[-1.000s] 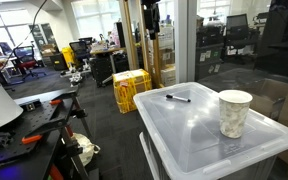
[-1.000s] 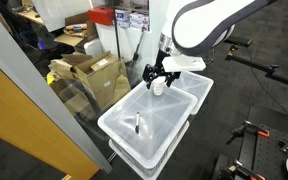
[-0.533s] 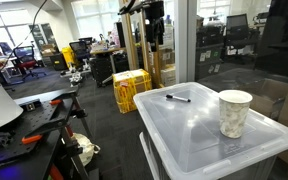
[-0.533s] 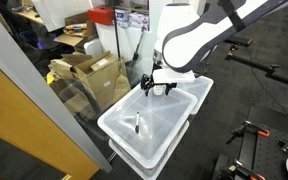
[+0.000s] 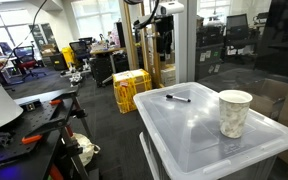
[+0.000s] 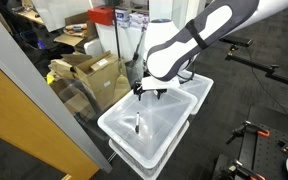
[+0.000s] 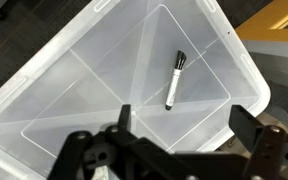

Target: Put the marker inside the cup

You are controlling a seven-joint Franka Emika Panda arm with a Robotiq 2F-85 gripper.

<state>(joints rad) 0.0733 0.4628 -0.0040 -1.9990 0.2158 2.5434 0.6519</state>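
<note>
Gripper (image 6: pixel 149 93), jaws spread and empty, has come down toward the marker (image 7: pixel 174 78) lying flat on the bin lid (image 5: pixel 184 135), so we judge pickup comes next.

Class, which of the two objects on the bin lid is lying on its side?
The black marker lies flat; the paper cup stands upright on its base.

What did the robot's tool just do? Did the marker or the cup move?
The tool moved down over the bin lid, toward the marker. It is open and has not grabbed anything. The marker and the cup stayed where they were.
</note>
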